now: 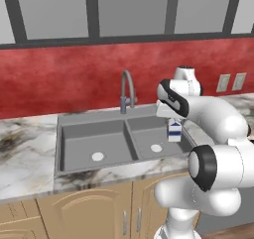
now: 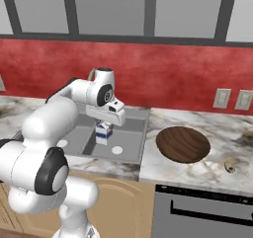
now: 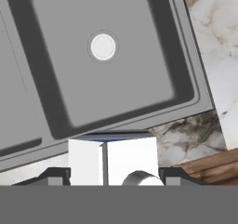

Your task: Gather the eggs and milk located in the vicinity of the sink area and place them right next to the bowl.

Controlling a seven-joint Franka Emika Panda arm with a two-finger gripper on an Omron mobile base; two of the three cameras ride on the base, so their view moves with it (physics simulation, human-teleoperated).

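The milk (image 2: 103, 132), a small white carton with blue markings, hangs over the right basin of the grey sink (image 2: 132, 150), and my gripper (image 2: 105, 124) is shut on its top. In the left base view the milk (image 1: 174, 132) sits under the gripper (image 1: 172, 120), to the right of the curved faucet (image 1: 127, 90). The hand view shows the milk (image 3: 116, 159) held between the dark fingertips (image 3: 56, 175), above the sink's (image 3: 195, 97) rim. The dark brown bowl (image 2: 183, 144) rests on the marble counter right of the sink. A small tan egg (image 2: 230, 166) lies to the right of it.
The red backsplash carries wall outlets (image 2: 222, 98) at the right. A dark appliance front (image 2: 202, 212) sits below the counter under the bowl. Wooden cabinet doors (image 1: 89, 215) run under the sink. The wooden floor peeks into the hand view.
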